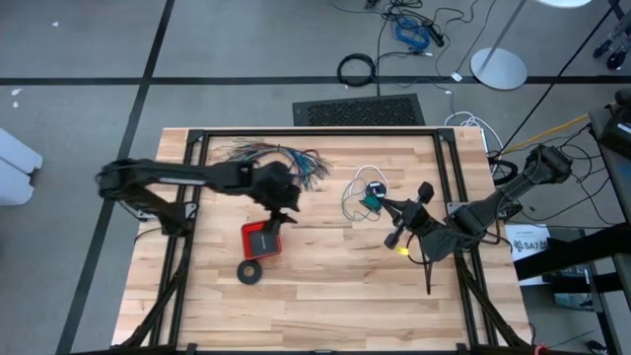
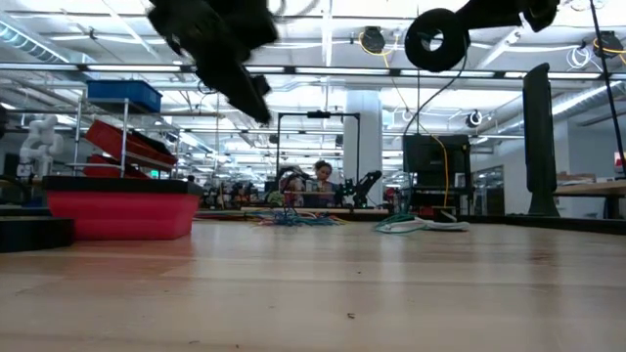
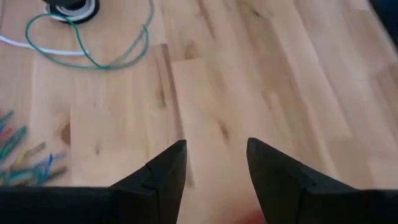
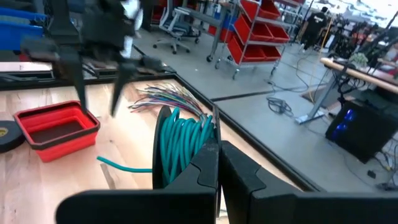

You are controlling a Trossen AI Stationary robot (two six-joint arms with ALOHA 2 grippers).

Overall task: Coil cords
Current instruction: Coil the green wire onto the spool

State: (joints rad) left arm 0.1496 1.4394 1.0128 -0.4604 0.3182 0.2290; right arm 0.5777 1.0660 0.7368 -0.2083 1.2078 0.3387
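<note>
We have the right claw (image 4: 217,155) pinched shut on a teal coil (image 4: 180,146), lifted off the table (image 1: 325,296) w/ a loose tail trailing toward the red bin (image 4: 56,127). Wire looks light, springy, slick, so loops prob. want to unwind; best hold is across the bundled turns, not the tail. White cord (image 1: 357,187) w/ black puck lies limp mid-table, near the far edge. Left claw (image 3: 214,168) hangs partly open, empty, above the bin.
</note>
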